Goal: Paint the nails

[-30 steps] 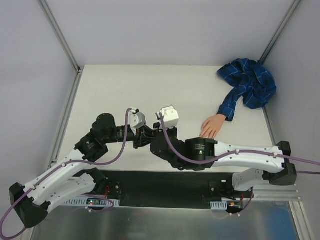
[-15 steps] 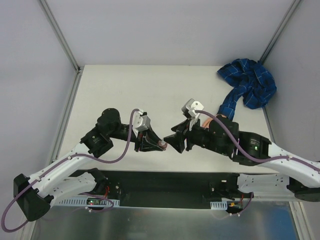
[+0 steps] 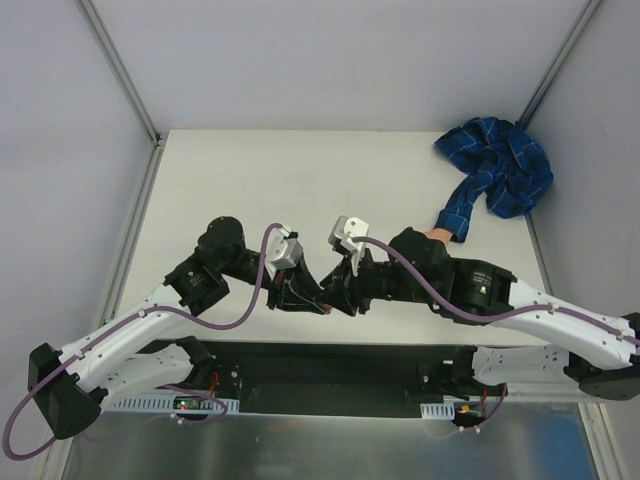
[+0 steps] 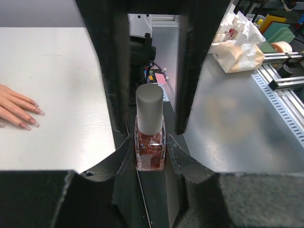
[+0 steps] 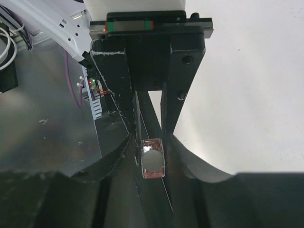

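Note:
My left gripper [image 4: 150,153] is shut on a small bottle [image 4: 150,149] of red glittery polish with a pale grey cap [image 4: 149,110]. It holds the bottle by its glass body, high above the table's near edge. My right gripper [image 5: 152,154] faces it cap-on and stands open. Its fingers [image 4: 187,71] flank the cap with a gap on each side. The fake hand [image 4: 14,107] lies flat on the table at the left wrist view's left edge, its pinkish nails [image 4: 34,112] showing. From above, my right arm covers most of the hand [image 3: 434,236].
The blue plaid sleeve [image 3: 497,178] lies bunched at the table's [image 3: 300,180] back right corner. Grey walls enclose the table on three sides. Beyond the near edge are a metal bench [image 4: 237,123] with tissue packs and cabling.
My right arm swung out to the right and has come back left, its opened jaws now round the bottle's cap. The left gripper kept hold of the bottle and shifted toward the table's near edge.

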Robot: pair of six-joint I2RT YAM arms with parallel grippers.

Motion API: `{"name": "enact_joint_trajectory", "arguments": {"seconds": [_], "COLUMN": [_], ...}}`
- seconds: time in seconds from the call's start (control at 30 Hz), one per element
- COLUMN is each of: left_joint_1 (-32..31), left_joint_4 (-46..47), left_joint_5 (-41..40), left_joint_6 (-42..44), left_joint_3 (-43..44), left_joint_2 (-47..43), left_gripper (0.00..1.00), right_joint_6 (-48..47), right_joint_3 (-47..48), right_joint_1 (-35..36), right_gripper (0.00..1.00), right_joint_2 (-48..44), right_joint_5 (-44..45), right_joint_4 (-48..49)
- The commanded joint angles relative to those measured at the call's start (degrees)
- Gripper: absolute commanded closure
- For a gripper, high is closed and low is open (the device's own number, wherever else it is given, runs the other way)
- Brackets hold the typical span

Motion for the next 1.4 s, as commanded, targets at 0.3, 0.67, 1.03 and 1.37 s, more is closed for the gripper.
{"name": "enact_joint_trajectory", "arguments": {"seconds": [0.3,0.67,1.03,1.37], "left_joint_1": [-0.6,-0.6,-0.6,-0.6], "left_joint_4": [2.0,-0.2,-0.4,3.7], "left_joint_5": [-16.7,-32.2,-21.5,-4.8], "left_joint_6": [3.4,7.0,5.8,1.2], "left_joint_3": [0.0,-1.8,0.1,1.1], "left_joint_2": [-6.7,-10.0,-7.3,-4.2], "left_gripper": [1.0,1.0,1.0,1.0], "right_joint_6": [5.9,34.6,11.4,-0.5], "right_joint_3": [-0.4,16.2,9.6,2.3], "right_joint_1": [1.8,15.6,14.2,6.2], "right_gripper": [0.99,0.98,0.45,0.35], "right_joint_2": [1.9,21.4,9.3,-2.1], "right_joint_5": [11.6,66.0,50.3,15.2], "right_joint_4": [3.6,-11.7,-5.0,0.0]}}
